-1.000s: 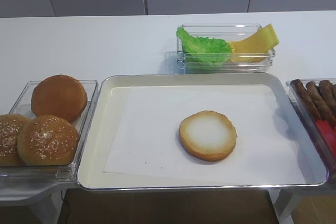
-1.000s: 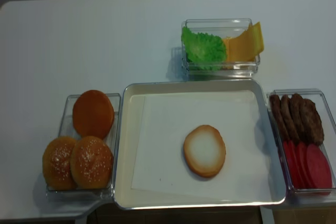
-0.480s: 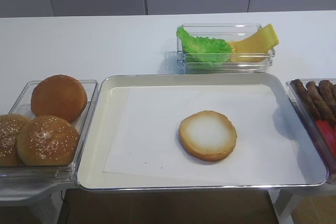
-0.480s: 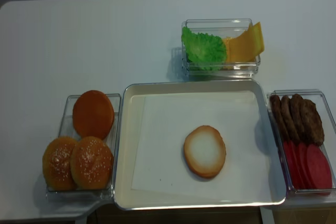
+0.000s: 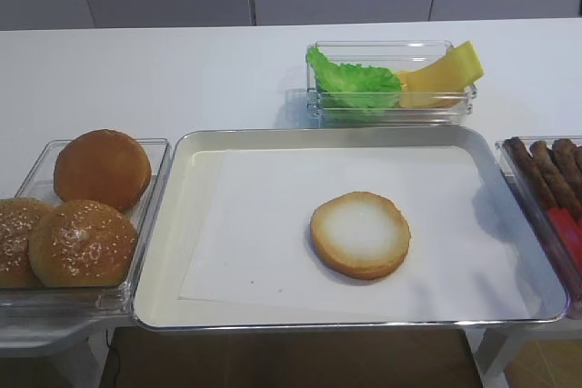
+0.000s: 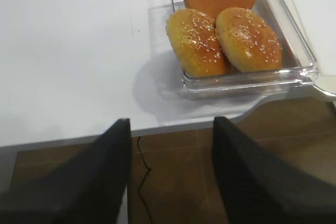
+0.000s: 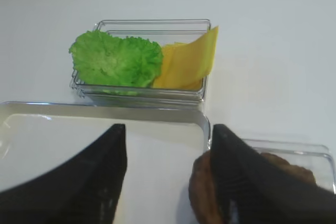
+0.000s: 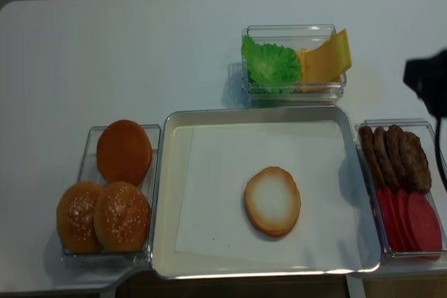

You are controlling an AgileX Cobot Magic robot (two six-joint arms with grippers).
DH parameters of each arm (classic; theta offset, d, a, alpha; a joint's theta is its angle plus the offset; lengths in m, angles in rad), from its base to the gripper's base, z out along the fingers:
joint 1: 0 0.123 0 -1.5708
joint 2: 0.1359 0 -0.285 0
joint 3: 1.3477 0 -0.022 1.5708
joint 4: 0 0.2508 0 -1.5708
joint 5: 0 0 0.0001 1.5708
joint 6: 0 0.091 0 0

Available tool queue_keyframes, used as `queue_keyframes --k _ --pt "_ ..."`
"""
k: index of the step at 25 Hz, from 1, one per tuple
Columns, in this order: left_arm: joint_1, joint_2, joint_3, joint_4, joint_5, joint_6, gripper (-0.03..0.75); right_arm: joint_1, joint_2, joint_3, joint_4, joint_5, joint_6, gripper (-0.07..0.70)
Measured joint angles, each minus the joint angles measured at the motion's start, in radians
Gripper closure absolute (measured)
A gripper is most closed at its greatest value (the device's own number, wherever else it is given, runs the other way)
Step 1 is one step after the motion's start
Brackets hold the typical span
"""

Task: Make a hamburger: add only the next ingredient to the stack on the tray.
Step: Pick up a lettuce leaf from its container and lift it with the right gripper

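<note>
Exterior high: no claw shows; the lettuce (image 5: 356,84) lies in the bin (image 5: 391,108) behind the tray (image 5: 182,224), the stack (image 5: 360,233) bare.

Right wrist: the right claw (image 7: 168,174) is half open and empty over the tray's far right corner. Lettuce sits ahead and left of it, cheese (image 7: 189,61) straight ahead.

Left wrist: the left claw (image 6: 169,171) is open, empty, near the buns (image 6: 226,38), so farther off.

Realsense: the right arm (image 8: 427,82) hangs right of the bin.

No text, label, brand, number or sign can be read anywhere.
</note>
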State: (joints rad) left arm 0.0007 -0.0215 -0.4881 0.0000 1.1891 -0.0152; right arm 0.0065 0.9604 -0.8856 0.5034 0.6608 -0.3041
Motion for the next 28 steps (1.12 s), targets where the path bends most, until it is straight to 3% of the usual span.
queue_keyframes --k 5,20,28 --pt "0.000 0.000 0.000 0.000 0.000 0.000 0.344 0.037 0.208 -0.130 0.050 -0.014 -0.078 0.246" --pt "0.000 0.000 0.000 0.000 0.000 0.000 0.344 0.255 0.762 -0.575 0.075 -0.024 -0.125 0.246" --pt "0.000 0.000 0.000 0.000 0.000 0.000 0.344 0.309 0.963 -0.766 0.126 -0.012 -0.160 0.244"
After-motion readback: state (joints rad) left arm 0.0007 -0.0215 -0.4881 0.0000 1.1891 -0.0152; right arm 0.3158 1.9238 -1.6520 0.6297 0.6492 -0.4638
